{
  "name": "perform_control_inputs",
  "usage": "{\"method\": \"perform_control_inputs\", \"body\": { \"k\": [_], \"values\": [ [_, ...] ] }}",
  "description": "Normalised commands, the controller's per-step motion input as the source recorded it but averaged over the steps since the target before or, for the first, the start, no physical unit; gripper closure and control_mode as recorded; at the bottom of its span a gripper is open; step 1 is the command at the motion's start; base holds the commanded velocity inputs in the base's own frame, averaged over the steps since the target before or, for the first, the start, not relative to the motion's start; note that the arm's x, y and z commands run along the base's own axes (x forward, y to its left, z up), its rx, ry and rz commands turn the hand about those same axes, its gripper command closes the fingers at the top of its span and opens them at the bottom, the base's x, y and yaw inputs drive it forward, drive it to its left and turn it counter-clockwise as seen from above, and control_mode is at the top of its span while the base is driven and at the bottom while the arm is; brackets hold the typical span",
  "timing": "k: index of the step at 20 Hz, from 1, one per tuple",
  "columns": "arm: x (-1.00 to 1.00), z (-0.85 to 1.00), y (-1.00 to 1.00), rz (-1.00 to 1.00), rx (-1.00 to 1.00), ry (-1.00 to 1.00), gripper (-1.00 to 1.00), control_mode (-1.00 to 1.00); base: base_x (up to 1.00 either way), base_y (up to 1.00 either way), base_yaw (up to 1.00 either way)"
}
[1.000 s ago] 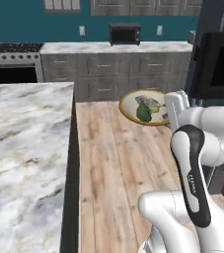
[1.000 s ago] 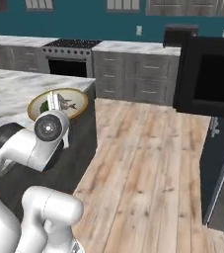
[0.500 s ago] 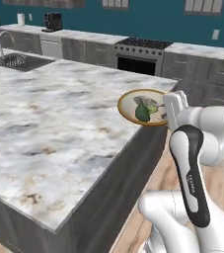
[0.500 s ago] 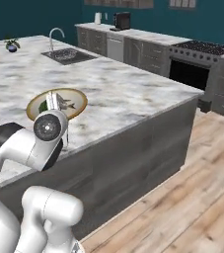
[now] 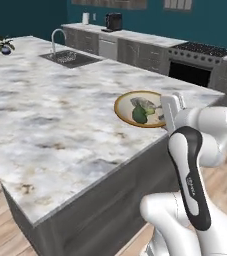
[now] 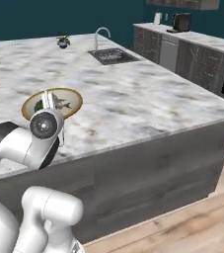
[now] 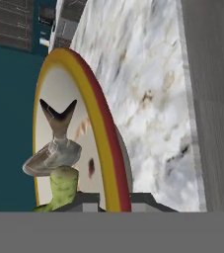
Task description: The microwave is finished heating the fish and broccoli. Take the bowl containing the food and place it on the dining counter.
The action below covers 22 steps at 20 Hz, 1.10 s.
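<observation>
The bowl (image 5: 144, 109) is shallow and round, cream inside with a tan-orange rim that reads yellow and red in the hand view (image 7: 98, 128). The gripper (image 5: 169, 114) is clenched on its near rim, the two fingertips (image 7: 86, 200) pinching the edge between them, and holds it level above the dining counter (image 5: 50, 115), close to the counter's near edge. In the left base view the bowl sits at about 2 o'clock from the picture's centre; in the right base view (image 6: 59, 103) it is at about 9 o'clock, half behind the arm's wrist.

Inside it lies the fish (image 5: 146, 105), pale grey with a dark forked tail (image 7: 57, 118), and touching it the broccoli (image 5: 139, 115), dark green in the base views and a lighter green stalk (image 7: 63, 190) at the fingertips.

The counter is white-grey veined marble on a dark grey base. A sink (image 6: 108, 55) with a curved faucet (image 6: 100, 34) is set into its far part, at 12 o'clock, and a small potted plant (image 6: 62, 40) stands well apart at 11 o'clock. Behind, grey wall cabinets carry a black stove (image 5: 197, 62) and a small dark appliance (image 5: 114, 21), too small to identify.

The robot's own arm hides the bowl's near edge in both base views, so the grip itself is legible only from the hand camera. Whether the bowl's underside touches the marble cannot be told.
</observation>
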Motion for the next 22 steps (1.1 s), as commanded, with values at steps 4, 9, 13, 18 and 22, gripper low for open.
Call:
{"method": "perform_control_inputs", "body": {
  "k": [4,9,13,18,22],
  "values": [
    [0.00,0.00,0.00,0.00,0.00,0.00,1.00,1.00,0.03,-0.75,0.50],
    [0.00,0.00,0.00,0.00,0.00,0.00,1.00,1.00,0.00,-0.89,0.53],
    [0.00,0.00,0.00,0.00,0.00,0.00,1.00,1.00,0.01,-0.64,0.68],
    [0.00,0.00,0.00,0.00,0.00,0.00,1.00,1.00,0.10,-0.08,0.46],
    [0.00,0.00,0.00,0.00,0.00,0.00,1.00,1.00,0.28,0.36,0.03]
  ]
}}
